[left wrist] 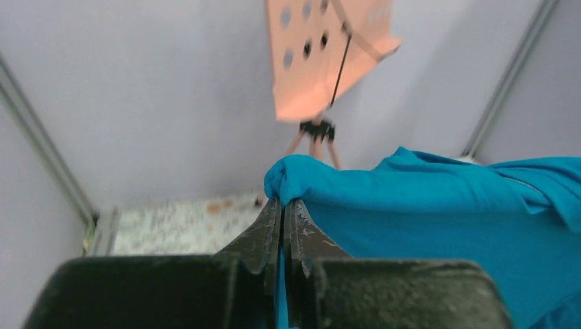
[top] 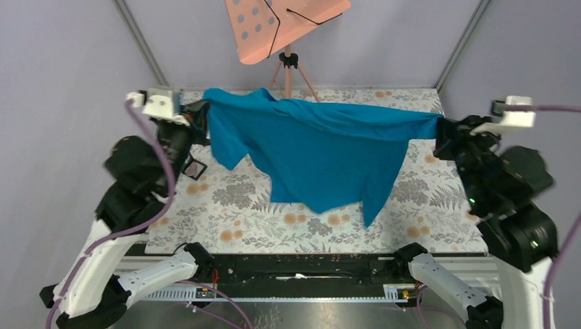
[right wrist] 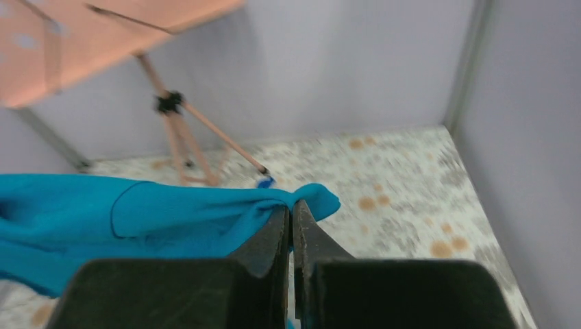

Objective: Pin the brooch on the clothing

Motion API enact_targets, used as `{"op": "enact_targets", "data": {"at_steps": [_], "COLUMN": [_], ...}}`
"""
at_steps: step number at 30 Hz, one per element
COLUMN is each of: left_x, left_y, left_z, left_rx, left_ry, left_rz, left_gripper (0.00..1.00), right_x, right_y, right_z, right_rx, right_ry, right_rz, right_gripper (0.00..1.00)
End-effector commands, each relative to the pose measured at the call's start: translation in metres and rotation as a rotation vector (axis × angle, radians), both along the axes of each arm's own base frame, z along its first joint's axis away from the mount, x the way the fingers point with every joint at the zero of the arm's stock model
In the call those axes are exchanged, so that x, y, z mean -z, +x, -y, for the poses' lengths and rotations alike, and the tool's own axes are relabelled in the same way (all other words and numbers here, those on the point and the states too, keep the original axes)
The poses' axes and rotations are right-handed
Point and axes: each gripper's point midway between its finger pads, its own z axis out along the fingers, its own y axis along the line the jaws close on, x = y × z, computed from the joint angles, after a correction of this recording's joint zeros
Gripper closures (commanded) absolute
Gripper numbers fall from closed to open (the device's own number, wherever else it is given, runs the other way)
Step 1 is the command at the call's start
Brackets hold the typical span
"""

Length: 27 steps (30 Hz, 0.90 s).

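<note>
Left tool (top: pixel 203 115) (left wrist: pixel 282 205): clenched on the T-shirt (top: pixel 322 151) (left wrist: pixel 445 205) (right wrist: pixel 137 212), pinching a bunched fold at its left end. Fabric sits right between the fingertips in the wrist view.

Right tool (top: pixel 442 130) (right wrist: pixel 292 209): also clenched on the shirt, pinching the right end, with a small tuft poking past the tips.

Shirt hangs stretched between the two tools, lifted above the bench (top: pixel 425 205) (floral cover). Top edge is roughly level across the back half of the bench. One sleeve droops at the left, and the body sags to a point low in the middle. I can't tell whether the lowest tip touches the bench.

Other bits:
- salmon perforated stand (top: pixel 284 20) (left wrist: pixel 322 55) (right wrist: pixel 89 34) on a tripod at the back wall, behind the shirt
- small black square frame (top: pixel 196 168) on the bench, just beside the left arm, below the hanging sleeve
- tiny bright-blue lump (right wrist: pixel 264 183) on the bench near a tripod foot
</note>
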Motion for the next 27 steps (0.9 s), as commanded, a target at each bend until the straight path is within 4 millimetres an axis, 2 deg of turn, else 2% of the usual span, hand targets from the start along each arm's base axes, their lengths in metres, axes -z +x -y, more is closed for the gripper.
{"op": "enact_targets", "data": {"at_steps": [1,3,5,8,12,15,18,20,23,24,27], "left_x": [-0.077,-0.101,-0.125,-0.144,-0.150,-0.135,-0.105,-0.070,0.001,0.032,0.116], "left_y": [-0.038,-0.052,-0.065,-0.078,-0.082,-0.061,-0.026,0.006,0.057,0.077,0.132], "left_z": [-0.006,-0.007,-0.010,-0.008,0.002,0.027,0.064,0.096,0.145,0.159,0.186], "left_rx": [0.130,0.174,0.205,0.263,0.320,0.350,0.381,0.397,0.406,0.386,0.277], "left_ry": [0.049,0.041,0.017,-0.005,-0.038,-0.027,-0.007,0.005,0.047,0.072,0.137], "left_rz": [0.216,0.268,0.313,0.350,0.350,0.291,0.185,0.089,-0.079,-0.142,-0.300], "left_gripper": [1.00,1.00,1.00,1.00,1.00,1.00,1.00,1.00,1.00,1.00,1.00], "right_x": [-0.070,-0.091,-0.101,-0.110,-0.105,-0.082,-0.043,-0.010,0.045,0.066,0.149], "right_y": [-0.038,-0.055,-0.067,-0.083,-0.088,-0.066,-0.026,0.001,0.039,0.052,0.085], "right_z": [-0.022,-0.025,-0.029,-0.030,-0.014,0.005,0.027,0.035,0.053,0.061,0.095], "right_rx": [-0.225,-0.274,-0.323,-0.358,-0.287,-0.141,0.069,0.185,0.353,0.390,0.479], "right_ry": [-0.003,0.006,0.015,0.042,0.068,0.042,-0.030,-0.094,-0.139,-0.115,0.023], "right_rz": [0.223,0.272,0.294,0.332,0.350,0.285,0.146,0.034,-0.127,-0.184,-0.393], "right_gripper": [1.00,1.00,1.00,1.00,1.00,1.00,1.00,1.00,1.00,1.00,1.00]}}
